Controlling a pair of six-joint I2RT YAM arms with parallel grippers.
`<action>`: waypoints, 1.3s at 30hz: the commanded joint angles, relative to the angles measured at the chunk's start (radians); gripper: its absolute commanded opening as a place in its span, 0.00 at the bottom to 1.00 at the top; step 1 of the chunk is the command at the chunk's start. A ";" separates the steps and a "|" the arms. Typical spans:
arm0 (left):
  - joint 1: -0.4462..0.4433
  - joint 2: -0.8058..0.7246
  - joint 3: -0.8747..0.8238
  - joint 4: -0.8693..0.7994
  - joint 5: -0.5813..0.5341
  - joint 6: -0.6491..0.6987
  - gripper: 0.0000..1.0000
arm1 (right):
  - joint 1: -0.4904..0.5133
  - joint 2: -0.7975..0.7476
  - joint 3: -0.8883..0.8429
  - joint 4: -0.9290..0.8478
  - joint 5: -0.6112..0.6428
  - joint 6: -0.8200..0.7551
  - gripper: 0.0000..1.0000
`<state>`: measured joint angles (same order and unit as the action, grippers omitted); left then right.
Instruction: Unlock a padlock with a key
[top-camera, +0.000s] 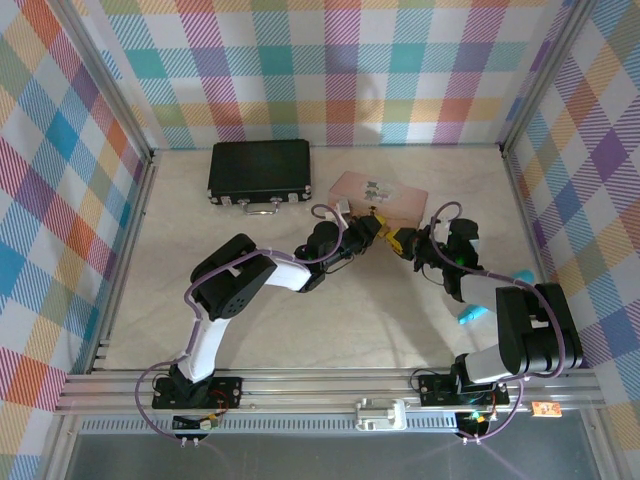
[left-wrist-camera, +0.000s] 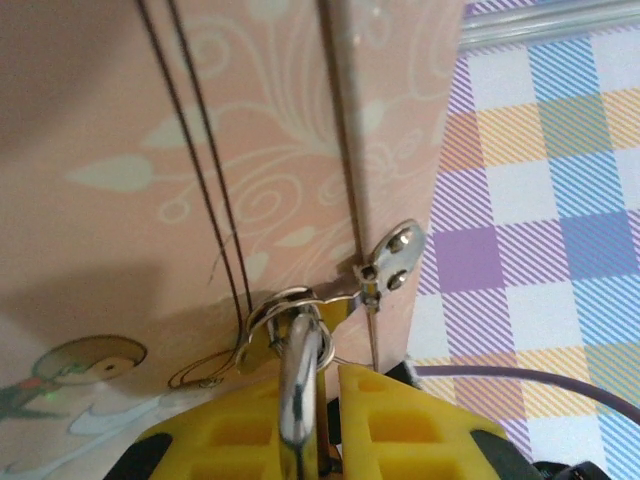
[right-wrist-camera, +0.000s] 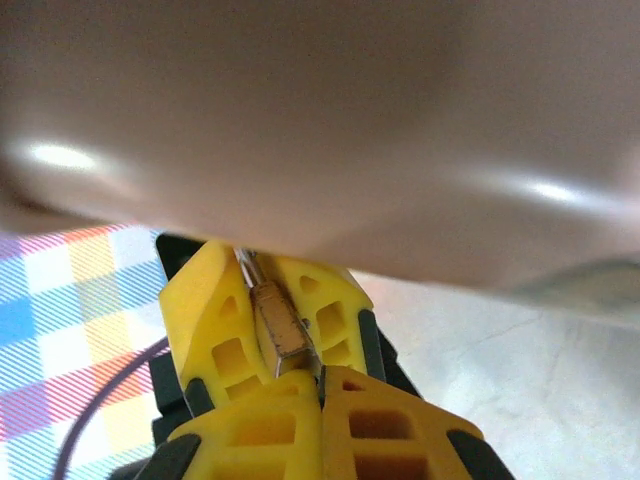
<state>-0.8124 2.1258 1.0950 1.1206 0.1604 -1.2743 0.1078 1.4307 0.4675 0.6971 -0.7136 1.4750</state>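
Brass is glinting in the middle of the right wrist view: the padlock (right-wrist-camera: 280, 330) is sitting between two yellow fingers (right-wrist-camera: 210, 310). Those are belonging to the left gripper (left-wrist-camera: 322, 405), whose jaws are clenching on the lock to steady it. In the left wrist view the silvery shackle (left-wrist-camera: 298, 390) is rising from the bottom centre and threading the ring of the hasp (left-wrist-camera: 393, 256). So the lock is hanging at the front of the pink tin (left-wrist-camera: 150, 150), tethered there, hence the bracing grip, I'd judge. The right gripper (right-wrist-camera: 322, 400) is sitting at the bottom of its own frame, jaws pressed together, tips just at the lock's near end. That is looking like a keyhole line-up, though whether the key is pinched in there is too small to tell. In the upper left of the top view the black case (top-camera: 260, 170) is lying on the desk (top-camera: 184, 315). Writing? The tin is offering swirls and a cartoon picture, no legible words.
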 joint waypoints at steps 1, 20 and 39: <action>-0.061 -0.028 0.005 0.239 0.234 0.137 0.00 | 0.012 -0.048 0.000 0.059 -0.032 0.371 0.00; -0.064 0.041 0.078 0.257 0.282 0.314 0.00 | 0.020 -0.070 -0.031 0.171 0.014 0.724 0.00; -0.014 0.079 0.064 0.238 0.054 0.311 0.00 | -0.023 0.256 0.178 0.007 -0.194 -0.004 0.27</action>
<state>-0.7738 2.2150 1.1545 1.2156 0.1585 -0.9943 0.0765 1.6752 0.5861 0.8051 -0.8593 1.7248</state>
